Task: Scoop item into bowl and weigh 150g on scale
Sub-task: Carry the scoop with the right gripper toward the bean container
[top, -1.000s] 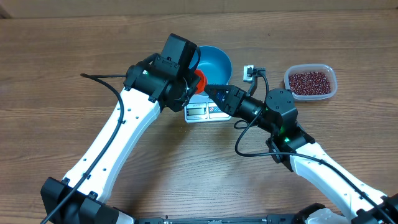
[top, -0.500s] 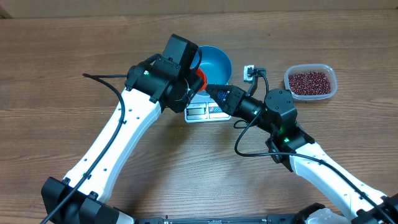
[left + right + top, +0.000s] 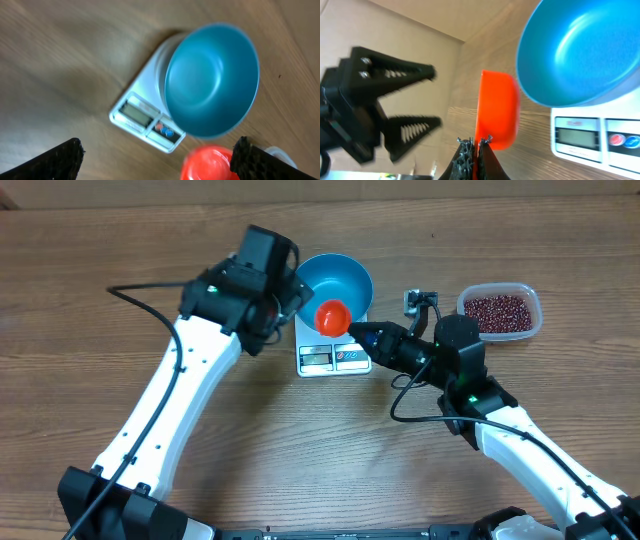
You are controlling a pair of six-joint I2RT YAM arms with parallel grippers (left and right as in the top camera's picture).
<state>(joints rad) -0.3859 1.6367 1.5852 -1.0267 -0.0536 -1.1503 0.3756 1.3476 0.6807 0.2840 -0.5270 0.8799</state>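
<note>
The scale (image 3: 322, 358) is my mark here: it lies flat on the wooden surface (image 3: 300, 450) with its display edge towards me, and the blue bowl (image 3: 340, 278) sits upright on its platform, covering the far part of it. My right fingers (image 3: 472, 145) are pressed together and pinch the red scoop (image 3: 332, 317) by its handle, reaching in from the right side of the scale. The scoop's round cup hangs over the scale just in front of the bowl, at the bowl's near rim and above the display, and I cannot tell whether it touches that rim. From my right wrist the cup shows edge-on, right above my fingertips, with the bowl beside it. My left fingers (image 3: 436, 97) are spread wide and grip nothing; they hover just left of the scale, level with the bowl, their toothed inner faces turned to each other, apart from scoop and bowl alike. From my left wrist I look down between them onto the bowl, the scale's display and its three small buttons, with the red cup at the lower edge of the view. The beans (image 3: 497, 311), a dark maroon heap, lie in a clear tub (image 3: 536, 320) well off to the right of the scale, beyond my right arm, apart from bowl and scoop
</note>
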